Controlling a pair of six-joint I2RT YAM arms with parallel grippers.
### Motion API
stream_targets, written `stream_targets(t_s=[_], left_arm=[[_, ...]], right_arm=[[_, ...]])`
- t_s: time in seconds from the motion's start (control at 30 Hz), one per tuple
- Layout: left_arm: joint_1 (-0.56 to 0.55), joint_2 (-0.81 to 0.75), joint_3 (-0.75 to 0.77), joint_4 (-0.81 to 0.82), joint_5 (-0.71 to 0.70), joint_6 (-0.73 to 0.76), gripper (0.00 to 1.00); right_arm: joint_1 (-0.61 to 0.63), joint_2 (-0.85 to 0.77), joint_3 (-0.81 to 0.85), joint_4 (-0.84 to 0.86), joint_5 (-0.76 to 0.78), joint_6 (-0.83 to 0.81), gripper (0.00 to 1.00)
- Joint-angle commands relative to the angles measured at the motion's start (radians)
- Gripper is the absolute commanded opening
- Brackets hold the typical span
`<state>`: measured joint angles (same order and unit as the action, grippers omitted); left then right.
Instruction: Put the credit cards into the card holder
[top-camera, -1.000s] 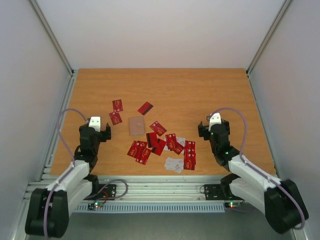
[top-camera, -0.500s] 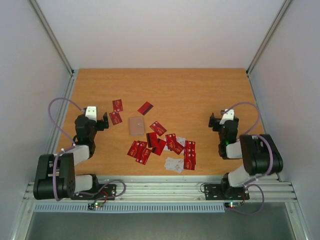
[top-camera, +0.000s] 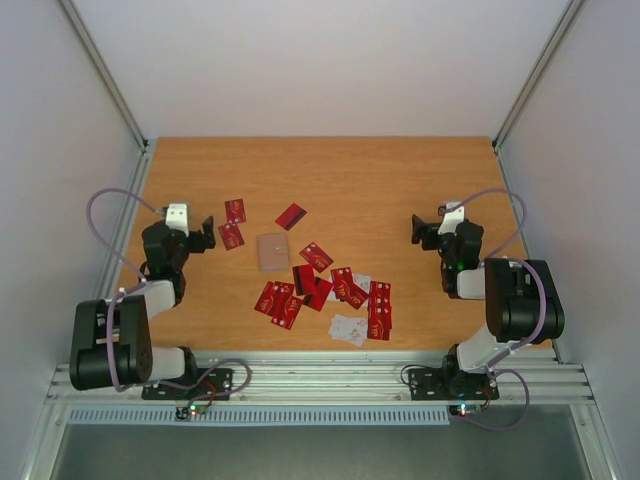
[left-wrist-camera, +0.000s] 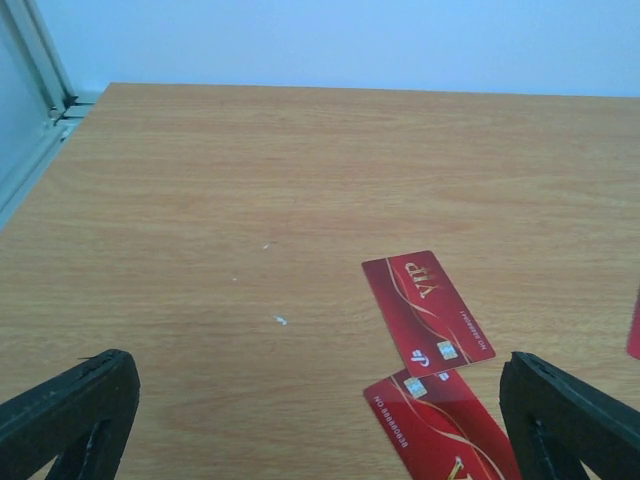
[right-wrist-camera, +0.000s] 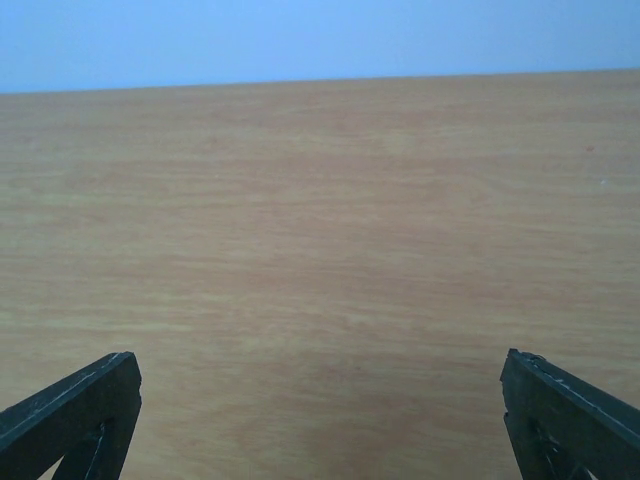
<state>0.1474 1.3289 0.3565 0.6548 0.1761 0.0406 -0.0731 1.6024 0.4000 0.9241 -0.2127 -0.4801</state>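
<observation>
Several red credit cards (top-camera: 335, 288) lie scattered across the middle of the wooden table, with a pale one (top-camera: 348, 329) near the front. The tan card holder (top-camera: 272, 252) lies flat among them, left of centre. My left gripper (top-camera: 206, 233) is open at the table's left, just left of two red cards (top-camera: 231, 236). In the left wrist view those two cards (left-wrist-camera: 427, 310) overlap near the right finger of the empty left gripper (left-wrist-camera: 320, 420). My right gripper (top-camera: 419, 230) is open at the right, away from the cards. The right wrist view shows the right gripper (right-wrist-camera: 320, 415) over bare wood.
White walls with metal posts (top-camera: 105, 75) enclose the table on three sides. The table's left edge and rail (left-wrist-camera: 35, 150) show in the left wrist view. Bare wood (top-camera: 330, 165) spans the far third of the table.
Both arms have reached farther from their bases. The left gripper has moved farther back, and so has the right gripper. Both stayed open. No card has moved.
</observation>
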Motion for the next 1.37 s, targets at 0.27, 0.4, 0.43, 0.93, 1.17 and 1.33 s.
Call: stream_targets(t_s=[0.27, 0.4, 0.43, 0.93, 1.17, 1.33], left_arm=[[-0.065, 0.194, 0.122, 0.078, 0.053, -0.059, 0.99], [-0.118, 0.248, 0.045, 0.270, -0.066, -0.018, 0.99], [-0.118, 0.221, 0.063, 0.180, -0.068, -0.017, 0.99], [-0.119, 0.232, 0.045, 0.246, -0.070, -0.019, 0.99], [-0.120, 0.232, 0.044, 0.249, -0.071, -0.018, 0.99], [-0.120, 0.231, 0.044, 0.249, -0.070, -0.018, 0.99]], right_arm=[[-0.008, -0.014, 0.000, -0.051, -0.034, -0.007, 0.98], [-0.008, -0.014, 0.000, -0.051, -0.034, -0.006, 0.99], [-0.008, -0.015, 0.000, -0.051, -0.034, -0.007, 0.99], [-0.008, -0.013, 0.002, -0.054, -0.034, -0.007, 0.99], [-0.007, -0.007, 0.031, -0.105, 0.056, 0.024, 0.98], [-0.002, -0.012, 0.017, -0.084, 0.060, 0.021, 0.98]])
